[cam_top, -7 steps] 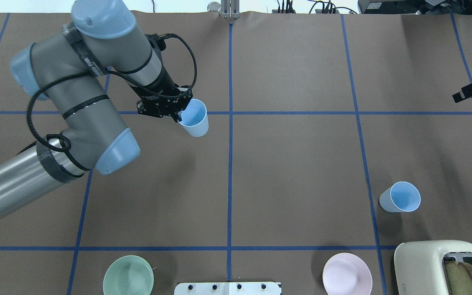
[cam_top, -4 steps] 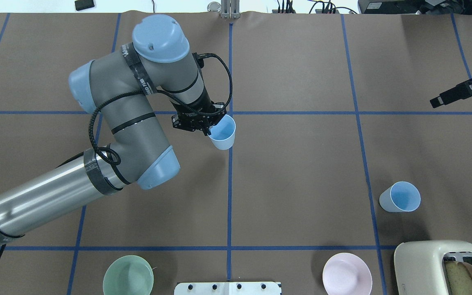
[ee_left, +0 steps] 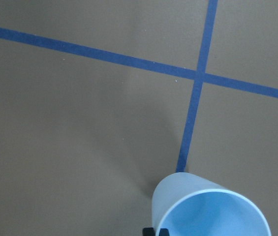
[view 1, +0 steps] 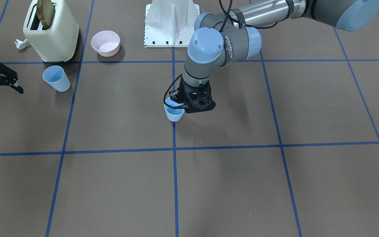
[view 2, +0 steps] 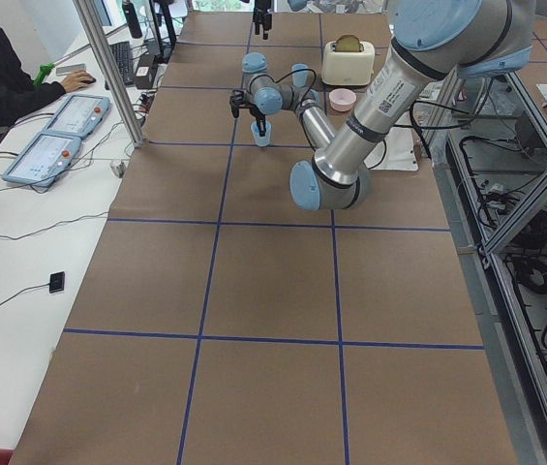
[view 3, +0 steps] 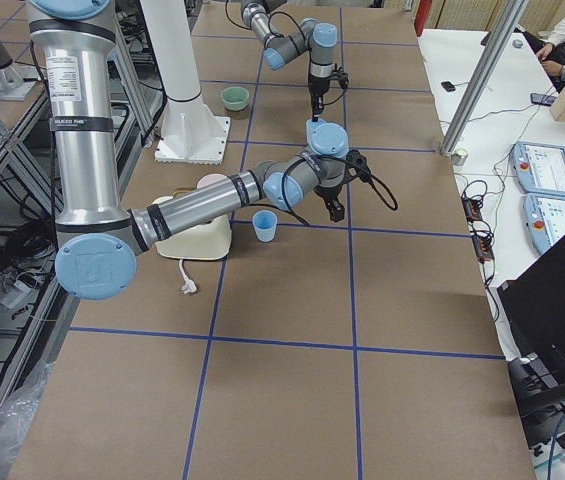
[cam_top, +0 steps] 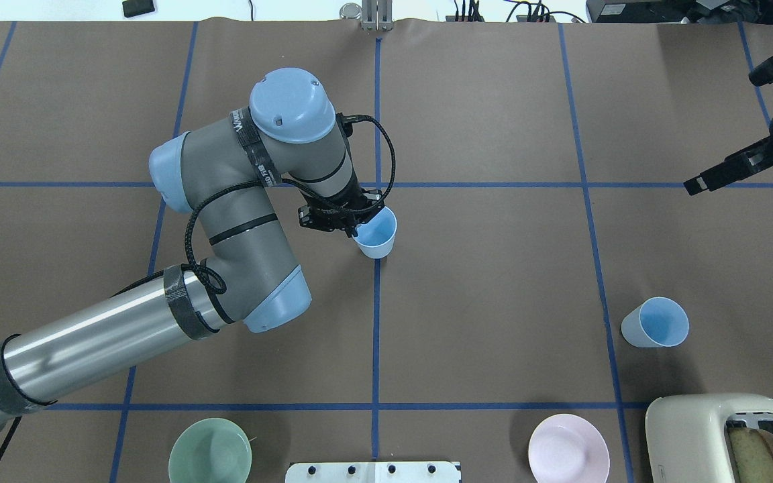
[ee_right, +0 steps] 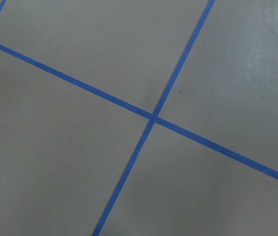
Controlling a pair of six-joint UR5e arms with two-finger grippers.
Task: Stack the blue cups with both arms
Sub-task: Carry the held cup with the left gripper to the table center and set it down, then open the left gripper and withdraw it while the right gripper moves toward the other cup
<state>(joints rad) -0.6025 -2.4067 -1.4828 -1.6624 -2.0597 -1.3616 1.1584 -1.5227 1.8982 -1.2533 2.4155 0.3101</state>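
Note:
My left gripper point(cam_top: 354, 227) is shut on the rim of a pale-blue cup point(cam_top: 376, 233), upright on the table's centre line. I cannot tell whether its base touches the table. The cup also shows in the front view point(view 1: 174, 114) and fills the lower right of the left wrist view point(ee_left: 210, 209). The second blue cup point(cam_top: 655, 323) stands upright and alone at the right, near the toaster; it also shows in the front view point(view 1: 56, 78). My right gripper point(cam_top: 722, 133) is open and empty at the far right edge, well beyond the second cup.
A cream toaster point(cam_top: 722, 436) with bread stands at the near right corner. A pink bowl point(cam_top: 568, 448) and a green bowl point(cam_top: 210, 451) sit on either side of the white pedestal base point(cam_top: 373, 471). Blue tape lines grid the brown table.
My left arm has carried its cup to the right and nearer, up to the centre line. My right gripper has come further into view from the right edge.

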